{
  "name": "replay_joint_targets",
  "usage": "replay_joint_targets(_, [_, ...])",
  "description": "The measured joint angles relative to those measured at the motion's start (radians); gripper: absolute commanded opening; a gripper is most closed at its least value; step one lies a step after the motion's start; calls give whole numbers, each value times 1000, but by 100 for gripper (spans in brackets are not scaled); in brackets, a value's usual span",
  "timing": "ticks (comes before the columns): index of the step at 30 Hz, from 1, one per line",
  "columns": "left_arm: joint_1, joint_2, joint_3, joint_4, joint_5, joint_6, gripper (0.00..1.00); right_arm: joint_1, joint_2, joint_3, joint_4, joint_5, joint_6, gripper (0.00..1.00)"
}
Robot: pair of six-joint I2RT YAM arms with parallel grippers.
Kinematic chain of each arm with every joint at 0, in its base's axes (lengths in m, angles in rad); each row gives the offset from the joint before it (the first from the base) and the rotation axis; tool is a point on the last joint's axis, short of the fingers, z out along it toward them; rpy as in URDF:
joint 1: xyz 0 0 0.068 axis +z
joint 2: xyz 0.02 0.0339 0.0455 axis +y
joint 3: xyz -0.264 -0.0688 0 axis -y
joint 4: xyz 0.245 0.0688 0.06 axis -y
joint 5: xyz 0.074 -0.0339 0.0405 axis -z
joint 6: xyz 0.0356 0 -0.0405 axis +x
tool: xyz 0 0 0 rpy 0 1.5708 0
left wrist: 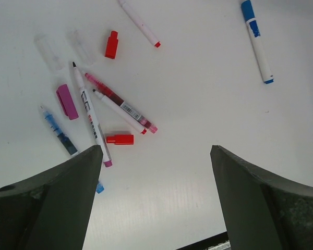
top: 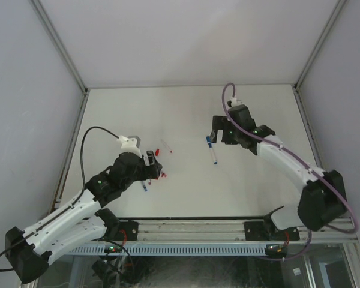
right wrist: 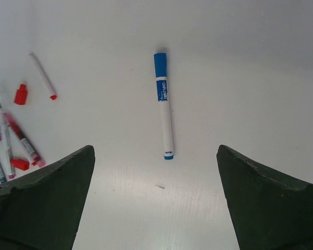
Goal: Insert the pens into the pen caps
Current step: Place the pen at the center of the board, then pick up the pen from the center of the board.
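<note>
The worktop (left wrist: pixel 198 94) is plain white, and the blue-capped pen (right wrist: pixel 165 104) on it has a white barrel with blue lettering and a blue end. I see two red caps (left wrist: pixel 111 45) (left wrist: pixel 120 139), a magenta cap (left wrist: pixel 67 101), two clear caps (left wrist: pixel 46 52) (left wrist: pixel 81 47), a red-tipped white pen (left wrist: pixel 140 23), a black-nibbed white pen (left wrist: pixel 89 114) with red lettering and a purple end, a see-through pink pen (left wrist: pixel 107 91) with dark red inside and a black-and-white barcode, a red-ended white pen (left wrist: pixel 115 108) and a see-through blue pen (left wrist: pixel 57 130). My left hand (left wrist: pixel 155 153) and right hand (right wrist: pixel 155 153) have dark grey fingers.
</note>
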Motion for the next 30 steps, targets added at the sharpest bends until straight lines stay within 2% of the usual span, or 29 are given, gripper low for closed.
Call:
replay_joint_targets(5, [2,46,1,-9,-22,0,89,-18,-214,-175,109,-27,12,100])
replay_joint_targets(11, [23,106,34,-35,-49,-3,86,-57,-362,-341,167,-31,32,100])
replay_joint_targets(19, [106,187,69,-79,-101,-4,72,-80,-421,-384,108,-26,54,98])
replay_joint_targets(23, [154,220,69,-119,-122,-11,68,-71,-436,-386,77,-17,58,98])
replay_joint_targets(30, [176,233,67,-157,-145,-87,63,-26,-440,-388,53,-5,60,85])
